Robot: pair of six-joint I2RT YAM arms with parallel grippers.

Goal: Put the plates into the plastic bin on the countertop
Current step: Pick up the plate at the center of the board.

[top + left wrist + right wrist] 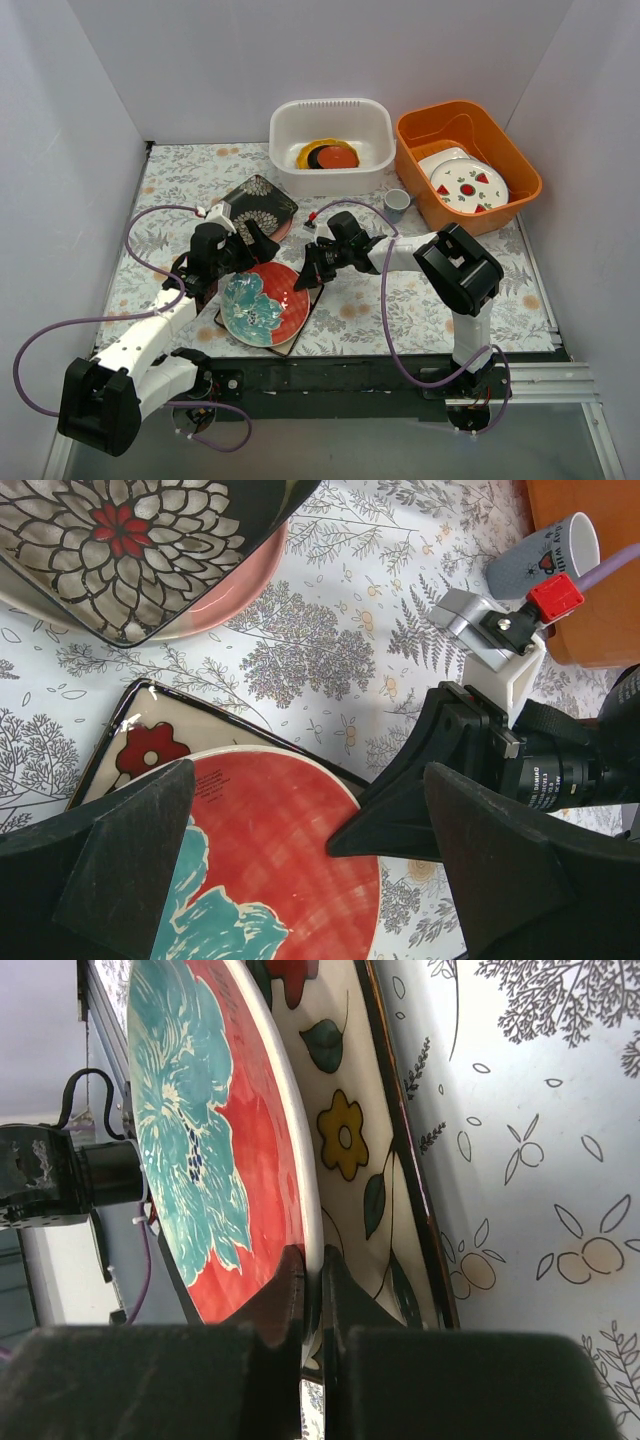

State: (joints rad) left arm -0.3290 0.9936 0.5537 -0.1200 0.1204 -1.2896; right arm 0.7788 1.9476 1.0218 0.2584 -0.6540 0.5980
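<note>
Top external view: pale fern-printed worktop [430, 300], set with crockery. At the far edge, white translucent plastic bin [330, 104], already holding a few round plates [328, 156]; just beside it, orange plastic tub [520, 170] with white fruit-marked plates.

Nearer the arms, black white-flowered square plate [262, 200] resting on a pink round plate [235, 590]. Closer again, red round plate with a teal flower [265, 305], lying on a cream floral square plate [140, 740], well apart from the bin.

Right gripper [312, 1290]: jaws pressed together on the rim of the red round plate, pinching only its thin edge. Left gripper [305, 870]: jaws spread wide, hovering over the same plate, gripping nothing.

Small grey cup [397, 202] standing between the arms and the bin.

Likely trouble from here:
- With so shallow a bite, risk of the plate swinging or sliding out once lifted.
- Could drag the square plate underneath.
- Might clip the close left gripper or the cup on the way.
- Could chip the stack in the bin if let go too high.
</note>
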